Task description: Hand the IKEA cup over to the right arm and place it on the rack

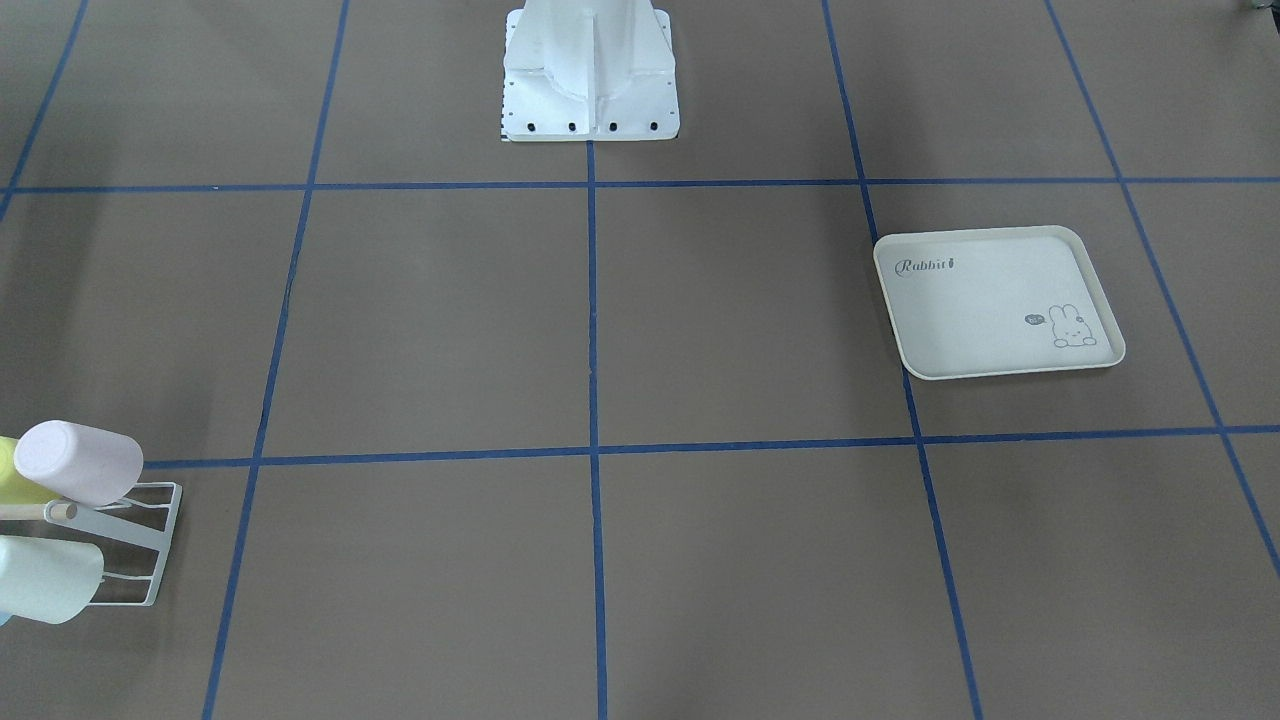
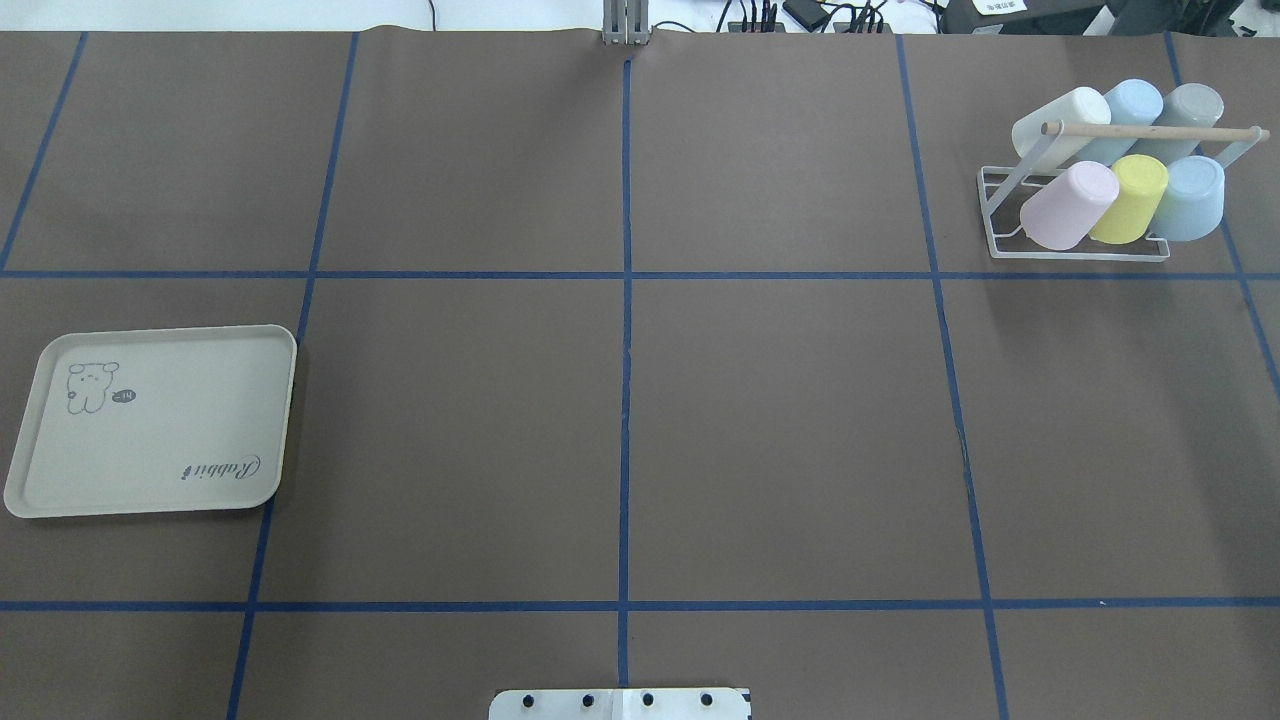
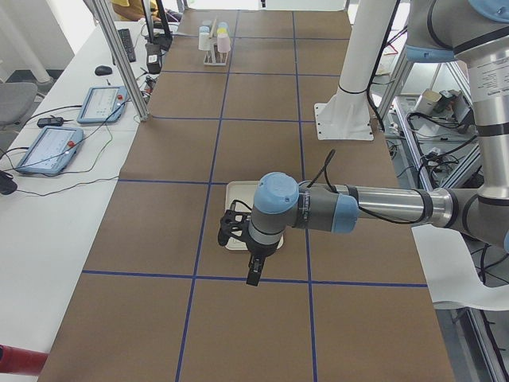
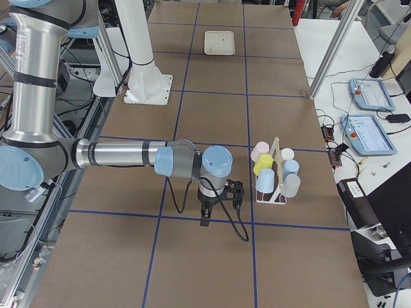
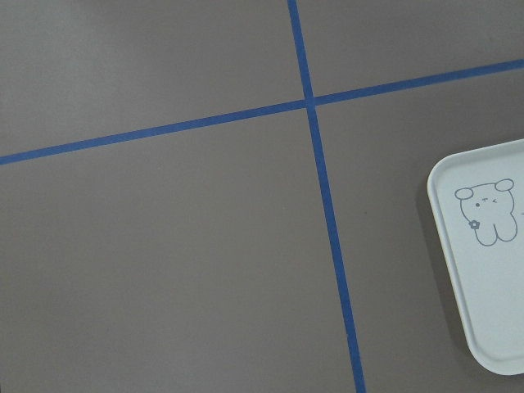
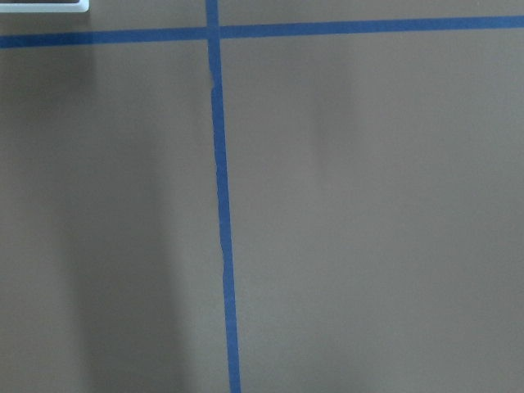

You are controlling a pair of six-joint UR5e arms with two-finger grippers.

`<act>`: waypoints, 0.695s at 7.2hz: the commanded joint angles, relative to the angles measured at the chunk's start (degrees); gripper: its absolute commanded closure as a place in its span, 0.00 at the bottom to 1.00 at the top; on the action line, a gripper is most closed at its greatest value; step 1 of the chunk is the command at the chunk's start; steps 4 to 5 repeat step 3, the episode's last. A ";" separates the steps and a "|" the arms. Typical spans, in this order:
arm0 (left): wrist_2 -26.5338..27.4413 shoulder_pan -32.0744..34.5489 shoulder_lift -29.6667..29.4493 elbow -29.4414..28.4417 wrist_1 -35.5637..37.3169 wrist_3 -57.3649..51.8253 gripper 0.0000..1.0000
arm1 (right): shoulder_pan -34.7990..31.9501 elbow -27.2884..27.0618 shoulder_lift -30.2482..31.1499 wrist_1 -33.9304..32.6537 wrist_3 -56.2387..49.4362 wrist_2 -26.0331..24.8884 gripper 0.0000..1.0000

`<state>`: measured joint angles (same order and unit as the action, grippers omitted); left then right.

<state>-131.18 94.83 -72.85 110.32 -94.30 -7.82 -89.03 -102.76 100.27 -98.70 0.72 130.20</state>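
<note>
1. judged the placing done: six cups point(image 2: 1068, 205) sat on the rack point(image 2: 1150, 131) at the far right corner; best to keep both arms clear of it.
2. saw the right gripper point(image 4: 205, 222) near the rack, apart from the cups; could not tell open from closed.
3. saw the left gripper point(image 3: 253, 278) near the tray point(image 2: 150, 480) by the left edge, well apart from the cups; again could not tell.

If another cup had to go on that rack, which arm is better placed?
Right: the right hand hangs beside the rack; the left hand hangs by the tray at the table's other end.
</note>
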 commanded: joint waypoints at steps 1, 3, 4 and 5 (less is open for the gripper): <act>-0.04 0.00 -0.01 0.07 -0.01 0.00 0.00 | 0.00 0.36 0.54 -0.09 -0.02 -0.47 0.00; -0.13 0.00 -0.27 0.33 -0.09 0.00 0.00 | 0.00 -0.16 1.25 0.00 0.07 -0.21 0.00; -0.13 0.00 -0.27 0.33 -0.09 0.00 0.00 | 0.00 -0.16 1.25 0.00 0.07 -0.21 0.00; -0.13 0.00 -0.27 0.33 -0.09 0.00 0.00 | 0.00 -0.16 1.25 0.00 0.07 -0.21 0.00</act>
